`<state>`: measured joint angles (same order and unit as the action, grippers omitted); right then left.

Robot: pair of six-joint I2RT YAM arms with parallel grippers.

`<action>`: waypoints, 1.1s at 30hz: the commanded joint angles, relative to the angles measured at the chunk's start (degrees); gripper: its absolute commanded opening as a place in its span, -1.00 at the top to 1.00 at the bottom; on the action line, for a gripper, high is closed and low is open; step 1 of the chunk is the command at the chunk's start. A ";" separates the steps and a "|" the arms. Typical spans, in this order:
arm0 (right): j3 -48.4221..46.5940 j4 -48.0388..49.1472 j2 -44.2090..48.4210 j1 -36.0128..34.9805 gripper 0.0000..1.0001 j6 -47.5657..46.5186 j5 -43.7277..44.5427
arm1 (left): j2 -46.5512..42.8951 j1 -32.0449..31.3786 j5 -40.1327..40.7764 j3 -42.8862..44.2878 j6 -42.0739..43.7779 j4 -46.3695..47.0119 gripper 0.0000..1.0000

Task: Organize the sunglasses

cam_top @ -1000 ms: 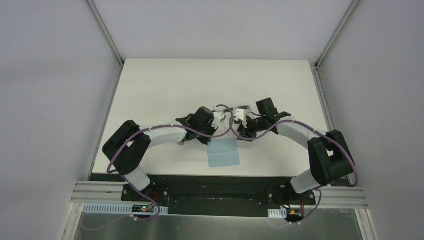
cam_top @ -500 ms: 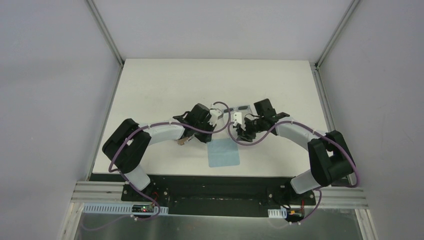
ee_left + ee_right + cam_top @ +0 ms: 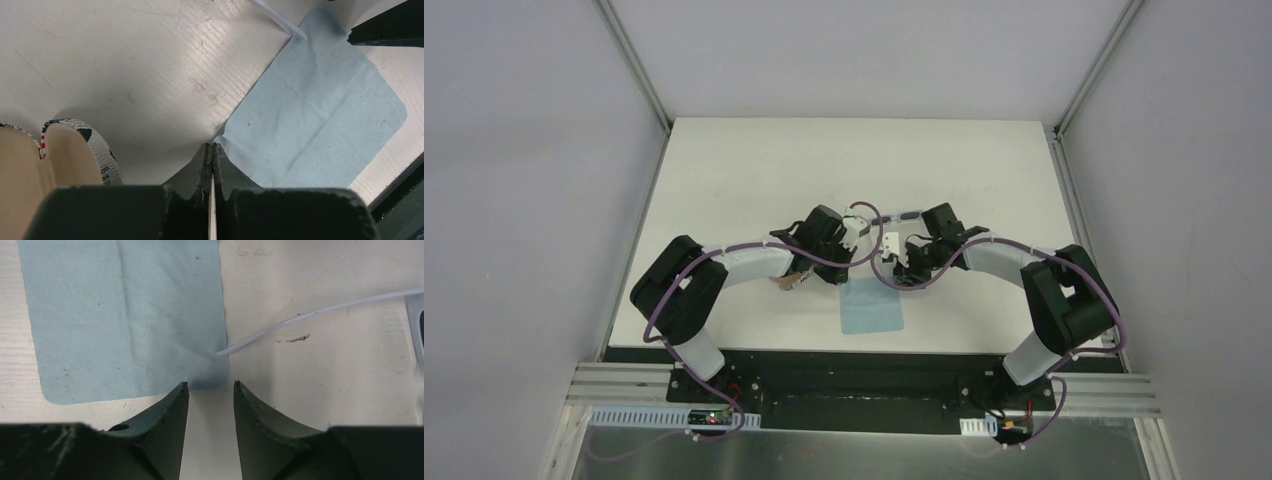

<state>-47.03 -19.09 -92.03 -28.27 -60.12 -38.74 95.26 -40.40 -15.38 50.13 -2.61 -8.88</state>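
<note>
Left gripper (image 3: 212, 152): pinched shut, apparently on a corner of the blue cloth.
Right gripper (image 3: 210, 386): jaws apart, empty.
Change: I've lowered it beside another cloth (image 3: 125, 315) corner.
Meaning: free temple tip lies just ahead, so folding looks next.

Blue cloth (image 3: 872, 306) lies flat on white table (image 3: 754, 170), printed case (image 3: 95, 145) nearby.

I count one pair of sunglasses (image 3: 320, 312), one light blue cloth (image 3: 871, 306) near the near edge, and one printed case (image 3: 95, 145) to its left. I have two grippers over the one table (image 3: 744, 170): the left gripper (image 3: 210, 146) and the right gripper (image 3: 210, 385).
</note>
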 commanded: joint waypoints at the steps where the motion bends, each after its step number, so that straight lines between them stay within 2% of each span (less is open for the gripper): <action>1: -2.28 1.76 -1.58 -0.89 0.18 0.73 0.16 | 1.50 0.24 -0.10 0.06 -0.34 -0.34 1.00; 10: -6.28 -2.12 -5.61 -1.56 0.20 0.20 1.86 | 0.97 0.28 0.10 -0.21 -0.38 -0.17 1.00; 20: -12.52 -16.45 -5.28 -1.61 0.12 -5.25 -1.94 | -0.17 0.28 0.55 -0.75 -0.68 0.04 1.00; 33: -14.98 -10.36 -9.79 -1.62 0.16 1.49 -2.04 | 0.45 0.24 0.09 -0.52 -0.63 0.01 1.00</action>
<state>-58.94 -32.82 -100.49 -29.21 -61.80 -39.09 95.26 -40.01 -15.29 50.09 -4.05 -8.95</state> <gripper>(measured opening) 0.428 0.008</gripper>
